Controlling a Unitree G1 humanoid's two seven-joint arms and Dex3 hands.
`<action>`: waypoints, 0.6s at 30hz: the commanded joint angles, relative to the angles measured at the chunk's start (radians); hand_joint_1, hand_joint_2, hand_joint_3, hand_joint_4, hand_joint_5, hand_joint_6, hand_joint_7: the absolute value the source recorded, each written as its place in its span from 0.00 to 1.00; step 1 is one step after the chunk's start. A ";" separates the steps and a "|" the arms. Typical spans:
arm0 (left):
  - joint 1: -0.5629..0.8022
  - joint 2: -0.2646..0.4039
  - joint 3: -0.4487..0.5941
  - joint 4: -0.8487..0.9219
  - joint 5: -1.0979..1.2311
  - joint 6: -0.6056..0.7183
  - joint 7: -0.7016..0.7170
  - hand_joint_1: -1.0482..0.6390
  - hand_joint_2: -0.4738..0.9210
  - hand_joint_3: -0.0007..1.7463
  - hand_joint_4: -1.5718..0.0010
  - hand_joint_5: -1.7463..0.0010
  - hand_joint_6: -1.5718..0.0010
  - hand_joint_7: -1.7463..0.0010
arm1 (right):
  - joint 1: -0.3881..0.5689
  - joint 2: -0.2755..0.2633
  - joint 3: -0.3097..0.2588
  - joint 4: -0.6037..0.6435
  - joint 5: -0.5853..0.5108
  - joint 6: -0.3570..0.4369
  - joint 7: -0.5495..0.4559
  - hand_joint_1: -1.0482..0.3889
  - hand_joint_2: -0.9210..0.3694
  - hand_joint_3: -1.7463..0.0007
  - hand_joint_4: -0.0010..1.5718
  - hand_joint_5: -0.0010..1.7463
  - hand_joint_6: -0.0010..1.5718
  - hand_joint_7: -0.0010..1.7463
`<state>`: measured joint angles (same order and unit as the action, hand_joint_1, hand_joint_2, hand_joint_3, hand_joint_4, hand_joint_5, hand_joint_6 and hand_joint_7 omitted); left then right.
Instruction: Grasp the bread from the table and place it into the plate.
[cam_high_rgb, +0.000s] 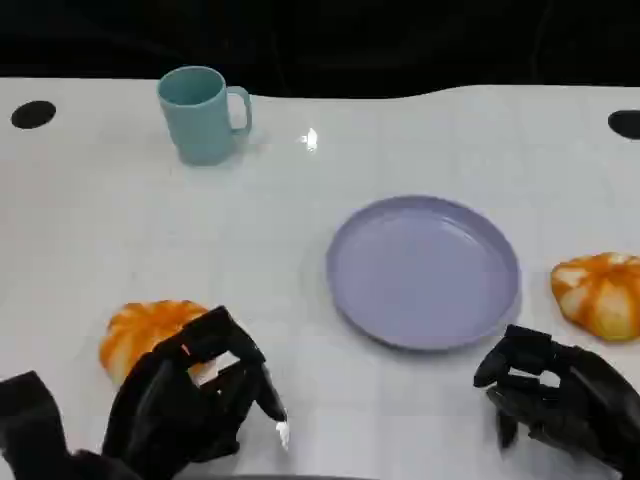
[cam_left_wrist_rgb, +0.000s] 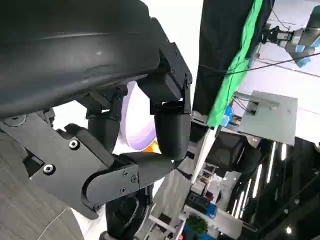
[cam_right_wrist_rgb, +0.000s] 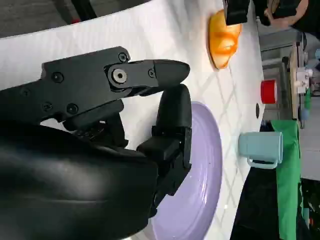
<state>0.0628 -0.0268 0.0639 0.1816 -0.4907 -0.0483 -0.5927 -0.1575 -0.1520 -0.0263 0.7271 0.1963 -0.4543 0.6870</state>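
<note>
Nearest of all, the left hand (cam_high_rgb: 190, 405) is raised over the front edge of the table (cam_high_rgb: 90, 230), its black fingers loosely curled with nothing between them, so it holds nothing as far as I can see. Well below its fingertips and off to their left lies an orange bread roll (cam_high_rgb: 150, 335), partly hidden by the hand; it spreads a little wider left to right than front to back. Over on the other side, the right hand (cam_high_rgb: 560, 400) also hangs near the front edge, fingers bent inward around nothing. A second roll (cam_high_rgb: 600, 293) lies just beyond and slightly outboard of it, at the table's right edge. Between the two hands and a bit further back is the lavender plate (cam_high_rgb: 423, 272), with nothing on it. Far back on the left stands a teal mug (cam_high_rgb: 203, 113). Each hand has its own roll nearby, but the left does not look ready to close on it: its roll is off to the left of the fingertips, and the plate lies to that roll's right, well apart.
</note>
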 joint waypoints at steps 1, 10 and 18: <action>-0.005 0.007 0.009 0.002 0.007 -0.016 -0.005 0.35 0.68 0.60 0.54 0.07 0.55 0.23 | 0.011 -0.014 -0.005 0.029 -0.007 0.016 0.007 0.37 0.00 0.85 0.43 1.00 0.42 0.80; -0.007 0.011 0.008 0.007 0.011 -0.020 -0.010 0.34 0.68 0.61 0.54 0.06 0.56 0.20 | 0.020 -0.017 0.002 0.003 -0.023 0.032 -0.022 0.36 0.00 0.84 0.42 1.00 0.43 0.79; -0.004 0.010 0.011 -0.005 0.016 -0.011 0.007 0.34 0.66 0.63 0.53 0.06 0.56 0.20 | 0.026 -0.015 0.004 -0.012 -0.020 0.050 -0.025 0.38 0.00 0.84 0.42 1.00 0.43 0.78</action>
<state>0.0618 -0.0272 0.0638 0.1824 -0.4785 -0.0650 -0.5946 -0.1581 -0.1522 -0.0254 0.7176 0.1917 -0.4431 0.6729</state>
